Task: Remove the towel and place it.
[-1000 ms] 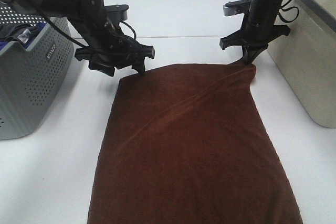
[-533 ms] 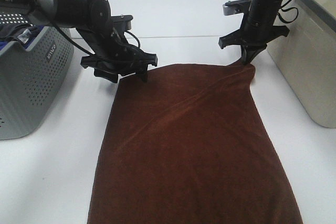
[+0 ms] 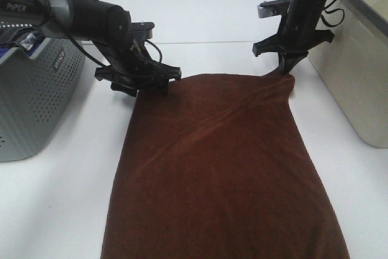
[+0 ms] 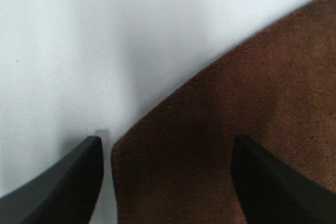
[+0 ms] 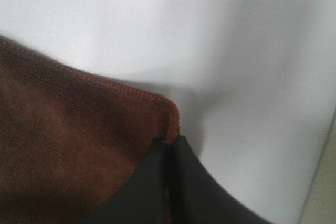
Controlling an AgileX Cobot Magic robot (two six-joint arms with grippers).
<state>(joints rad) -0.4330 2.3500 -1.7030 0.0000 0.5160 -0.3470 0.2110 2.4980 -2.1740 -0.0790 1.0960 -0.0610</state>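
The dark reddish-brown towel (image 3: 218, 174) lies spread flat on the white table, reaching from the near edge to the middle. My left gripper (image 3: 148, 88) is low over its far left corner, open, with a finger on either side of that corner. In the left wrist view the towel (image 4: 236, 103) fills the gap of the left gripper (image 4: 168, 182), and one fingertip (image 4: 68, 182) rests on bare table. My right gripper (image 3: 285, 70) is shut on the far right corner, which is pulled up a little. The right wrist view shows the right gripper (image 5: 168, 182) pinching the towel's hem (image 5: 63, 129).
A grey perforated basket (image 3: 36, 89) with dark items stands at the left edge, close to my left arm. A beige bin (image 3: 357, 71) stands at the right, just beyond my right arm. White table (image 3: 206, 16) lies behind the towel.
My left gripper has dropped onto the towel's far left corner. The right gripper and the towel have stayed put.
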